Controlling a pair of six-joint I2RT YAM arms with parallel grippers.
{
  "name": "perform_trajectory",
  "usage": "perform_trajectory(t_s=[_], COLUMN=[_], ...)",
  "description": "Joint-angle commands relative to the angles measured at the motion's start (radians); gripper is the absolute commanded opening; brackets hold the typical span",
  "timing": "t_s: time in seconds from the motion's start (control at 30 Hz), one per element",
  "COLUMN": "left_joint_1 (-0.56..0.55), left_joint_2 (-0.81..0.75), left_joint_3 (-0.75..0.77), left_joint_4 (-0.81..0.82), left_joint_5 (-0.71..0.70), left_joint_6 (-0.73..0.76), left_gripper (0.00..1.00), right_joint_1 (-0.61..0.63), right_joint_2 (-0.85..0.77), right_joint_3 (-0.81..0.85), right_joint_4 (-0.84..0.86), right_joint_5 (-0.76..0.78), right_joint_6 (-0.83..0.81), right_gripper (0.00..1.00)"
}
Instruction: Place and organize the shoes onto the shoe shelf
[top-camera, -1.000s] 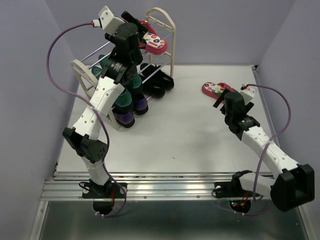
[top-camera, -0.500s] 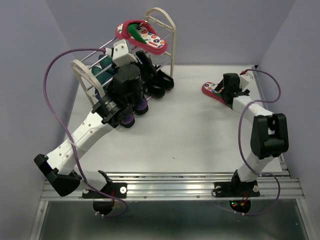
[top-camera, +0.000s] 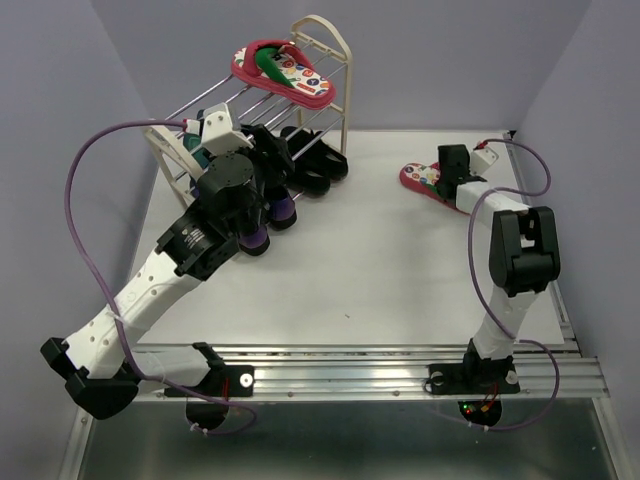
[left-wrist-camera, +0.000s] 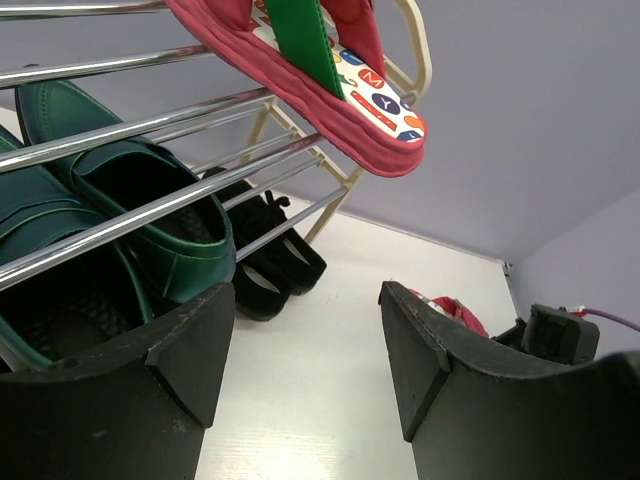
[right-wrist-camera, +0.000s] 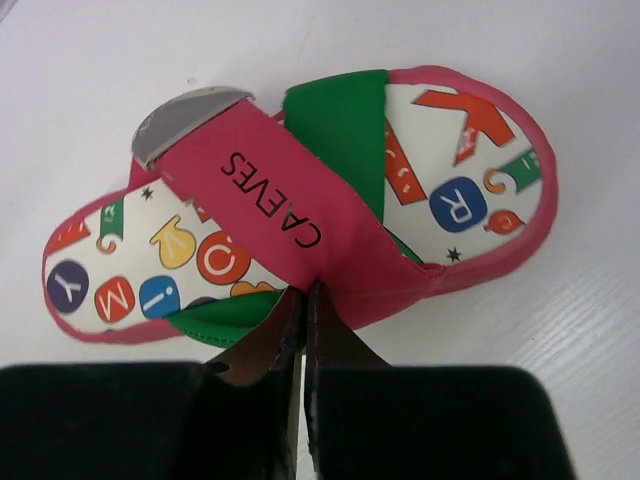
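Observation:
One red flip-flop (top-camera: 420, 178) with a lettered insole lies on the table at the right. My right gripper (top-camera: 452, 176) is shut, and its fingertips pinch the lower edge of the flip-flop's (right-wrist-camera: 300, 190) red strap, as the right wrist view shows at the gripper (right-wrist-camera: 305, 292). Its mate (top-camera: 285, 72) rests on the top tier of the shoe shelf (top-camera: 322, 27). My left gripper (top-camera: 268, 158) is open and empty in front of the shelf, its fingers (left-wrist-camera: 190, 340) below the upper flip-flop (left-wrist-camera: 335, 85). Dark green shoes (left-wrist-camera: 150, 205) sit on a middle tier.
Black strappy shoes (top-camera: 315, 165) and purple loafers (top-camera: 278, 210) stand at the bottom of the shelf beside my left arm. Purple walls close the table on three sides. The left arm's cable loops out to the left.
My left arm has drawn back and down from the top tier, leaving a flip-flop there. My right arm reached out to the flip-flop on the table and its jaws shut.

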Motion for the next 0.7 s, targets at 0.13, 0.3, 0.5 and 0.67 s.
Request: perform_trajectory(t_s=[0.13,0.3,0.5,0.67], left_joint_1=[-0.007,-0.013,-0.061,-0.147], left_joint_2=[-0.025,0.021,0.087,0.134], left_joint_3=[0.052,0.135,0.163,0.111], left_joint_4=[-0.030,-0.105,-0.217,-0.239], left_joint_5=[0.012,0.058,0.170,0.314], left_joint_6=[0.031,0.060,0.067,0.048], left_gripper=[0.70,0.70,0.64,0.63], right_joint_1=[0.003,0.030,0.169,0.210], right_joint_2=[-0.287,-0.447,-0.540,-0.612], right_joint_3=[-0.218,-0.320,-0.404,-0.510], right_joint_4=[0.207,0.189,0.070,0.052], right_joint_5=[-0.202,-0.555,-0.732,-0.730], right_joint_6=[-0.183,-0.315,-0.458,-0.457], right_gripper=[0.01,0.01,0.01,0.01])
